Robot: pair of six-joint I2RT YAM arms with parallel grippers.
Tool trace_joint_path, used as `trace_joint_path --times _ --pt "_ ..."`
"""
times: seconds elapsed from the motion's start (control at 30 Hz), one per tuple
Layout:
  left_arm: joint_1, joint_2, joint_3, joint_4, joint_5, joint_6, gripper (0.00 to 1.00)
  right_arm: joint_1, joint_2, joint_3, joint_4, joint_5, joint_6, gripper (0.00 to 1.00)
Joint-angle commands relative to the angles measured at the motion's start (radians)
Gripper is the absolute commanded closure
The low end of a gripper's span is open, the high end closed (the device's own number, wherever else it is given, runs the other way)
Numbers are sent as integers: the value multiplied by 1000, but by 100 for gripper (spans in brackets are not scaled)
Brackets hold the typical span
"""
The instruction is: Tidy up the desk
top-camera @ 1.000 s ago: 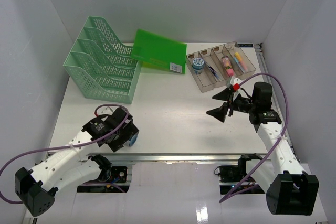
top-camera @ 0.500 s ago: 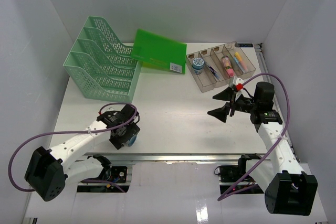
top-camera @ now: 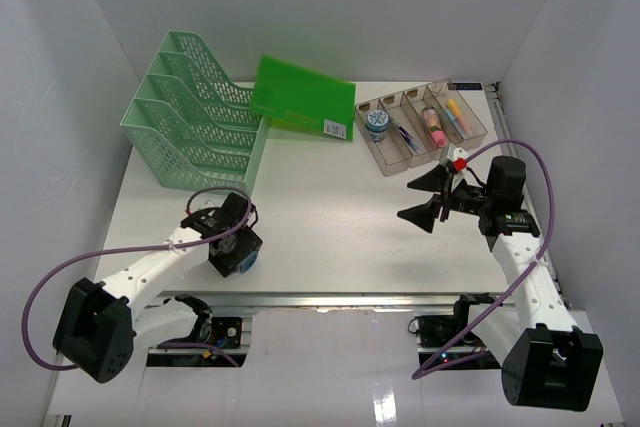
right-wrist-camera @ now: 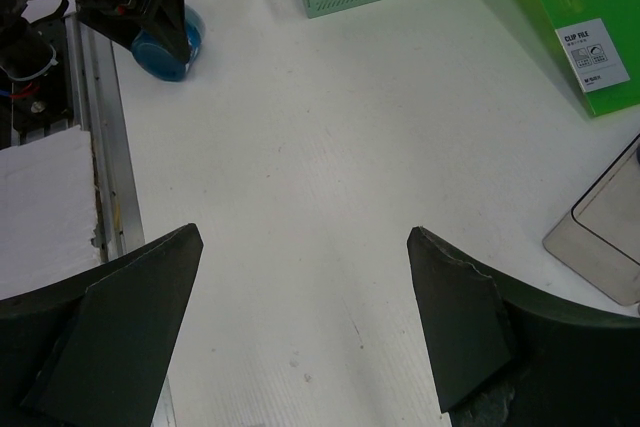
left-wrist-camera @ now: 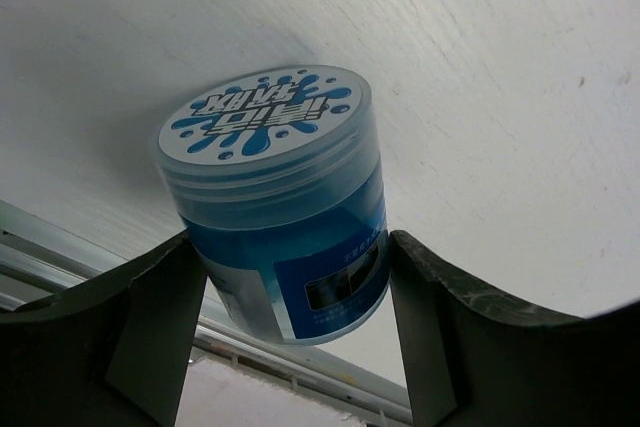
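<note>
We are logging the desk (top-camera: 330, 217), which is lying under the rack (top-camera: 195, 122) and spreading out right and nearward of it. Nearward of the rack, the left gripper (left-wrist-camera: 290, 277) is clamping its fingers on both sides of a blue jar (left-wrist-camera: 270, 197). Well right of the rack, the right gripper (top-camera: 420, 198) is hovering with fingers wide apart, gripping nothing. A folder (top-camera: 305, 97) is sitting just right of the rack, and a tray (top-camera: 391, 162) is sitting farther right.

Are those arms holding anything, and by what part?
The left tool grips the blue jar by its sides, below the lid. The right tool is open and empty.
</note>
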Motion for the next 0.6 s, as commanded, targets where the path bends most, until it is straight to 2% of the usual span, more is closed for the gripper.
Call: trace_joint_path --times 0.0,0.13,0.27,0.57 --pt "-21 -28 38 99 125 125 100 -15 -6 4 37 -29 16 10" --pt "-127 -69 61 216 202 205 100 -26 -13 7 37 -31 22 10" --pt "-219 -31 122 336 261 271 100 -33 -9 6 38 -30 23 10" --pt "-302 270 345 490 326 349 100 -62 12 0 40 -28 21 10"
